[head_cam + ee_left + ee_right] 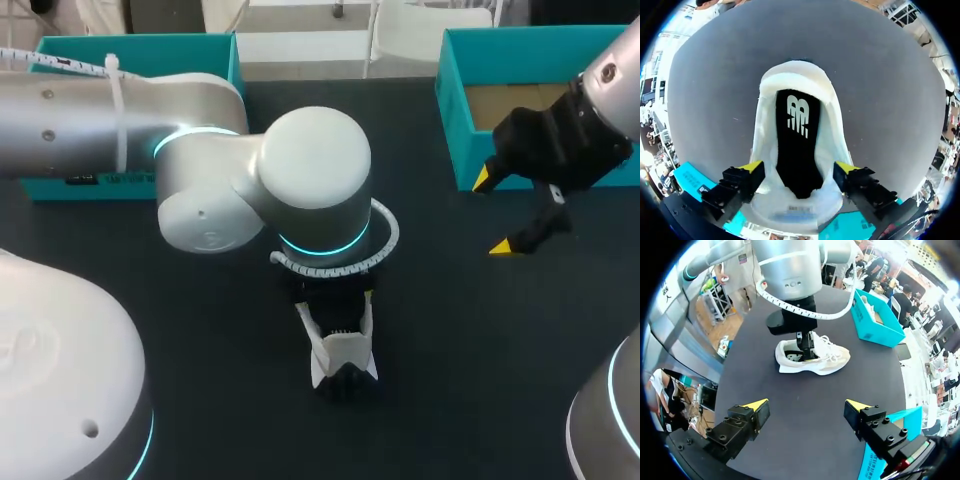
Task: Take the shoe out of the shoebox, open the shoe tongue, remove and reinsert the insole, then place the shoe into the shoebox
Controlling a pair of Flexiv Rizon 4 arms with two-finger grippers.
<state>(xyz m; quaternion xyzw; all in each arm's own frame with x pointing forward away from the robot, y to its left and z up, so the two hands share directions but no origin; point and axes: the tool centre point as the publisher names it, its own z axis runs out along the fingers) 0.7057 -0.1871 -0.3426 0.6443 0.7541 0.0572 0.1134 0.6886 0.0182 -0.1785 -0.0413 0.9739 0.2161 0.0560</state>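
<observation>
White shoe (795,85) beneath left arm (310,170)

Left arm (70,120): silver-grey metal tube link with small screws, white rounded joint housings, cyan light rings at the joints.
Cable tie (117,110): thin white plastic band around the tube link.
Wrist cable (385,240): white spiral-wrapped hose looped under the last joint.
Left lower housing (50,360): large white dome, cyan ring at its edge, one small hole.
Right arm (615,70): silver-grey metal wrist with dark screw recesses.
Right gripper (806,406): black angular fingers (737,429) with socket-head screws, bright yellow wedge tips.
</observation>
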